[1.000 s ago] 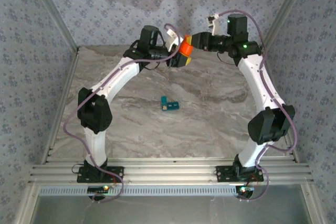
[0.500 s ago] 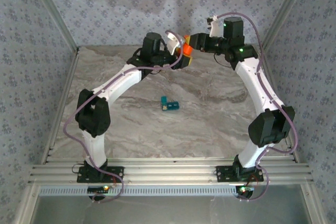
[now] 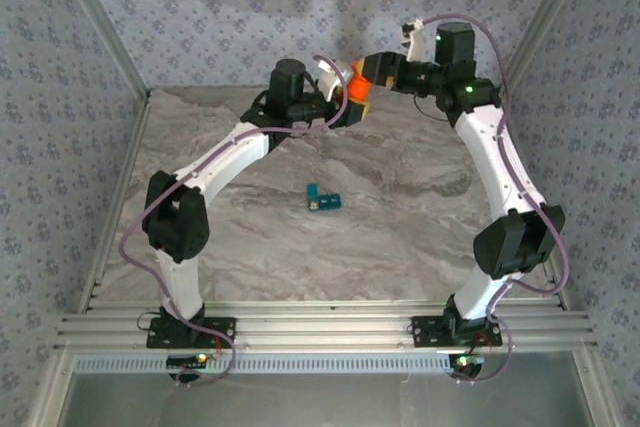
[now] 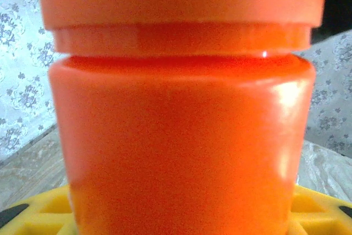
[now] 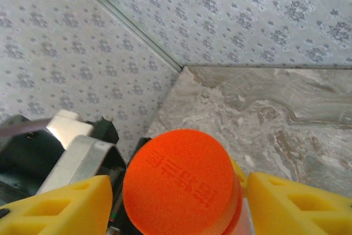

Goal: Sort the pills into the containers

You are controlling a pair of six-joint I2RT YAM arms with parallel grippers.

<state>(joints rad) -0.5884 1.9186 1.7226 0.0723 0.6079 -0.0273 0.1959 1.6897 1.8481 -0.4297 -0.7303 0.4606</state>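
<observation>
The small teal plastic pill box [image 3: 322, 199], a short strip of joined compartments, lies alone mid-table, well apart from both arms; it's too small to tell whether its lids are up. High at the back, the left gripper [image 3: 345, 107] is closed around the body of the orange cylindrical plastic bottle [image 4: 181, 136]. The right gripper [image 5: 179, 205] has its yellow fingers spread either side of the round orange cap [image 5: 181, 185], gripping nothing. The cap looks seated, so I'd judge sorting hasn't begun: opening, pouring and filling all remain on the marbled grey table [image 3: 400, 237].
</observation>
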